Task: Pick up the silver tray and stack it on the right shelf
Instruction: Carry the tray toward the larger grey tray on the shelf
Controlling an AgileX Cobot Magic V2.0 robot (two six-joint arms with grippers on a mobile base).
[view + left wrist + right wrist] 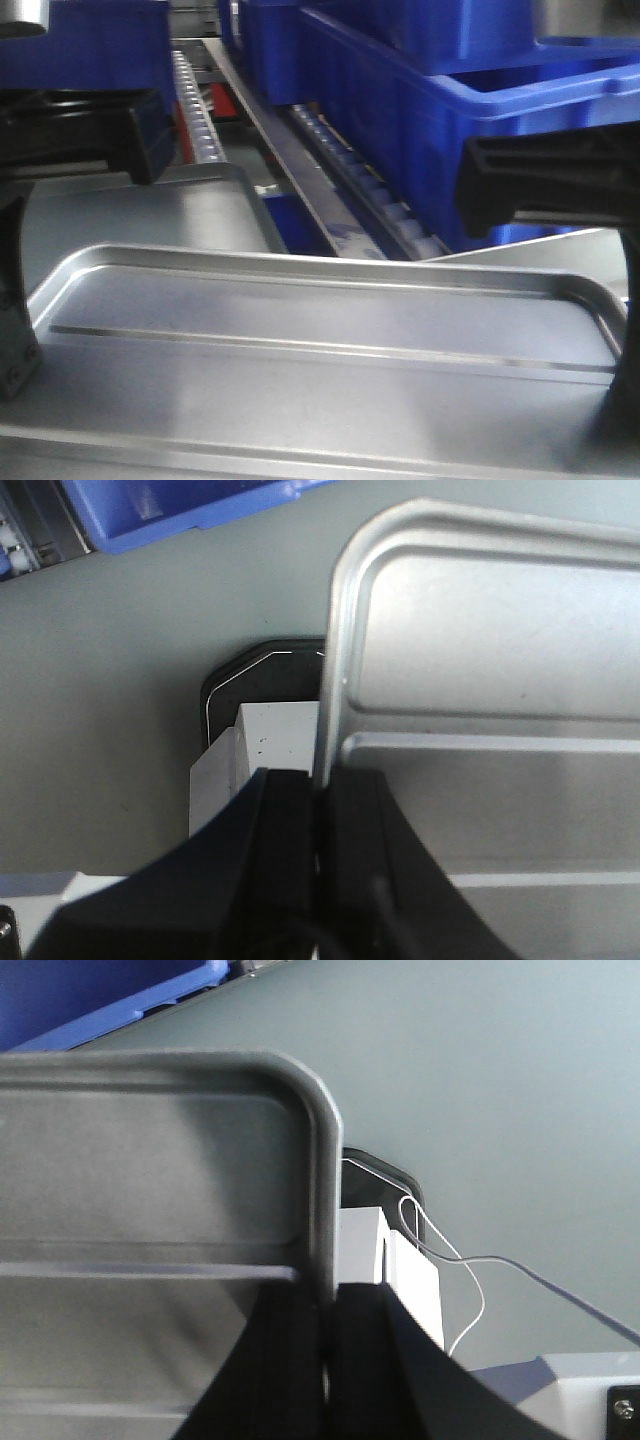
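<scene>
Shiny ribbed silver tray (330, 320), rounded corners; left end effector (322, 792) and right end effector (325, 1308) clamp its rims, near edge cropped.

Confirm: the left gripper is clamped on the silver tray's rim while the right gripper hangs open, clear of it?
Wrong about the right gripper: it is shut on the opposite rim of the silver tray, as the right wrist view shows. The left gripper is clamped as said.
</scene>
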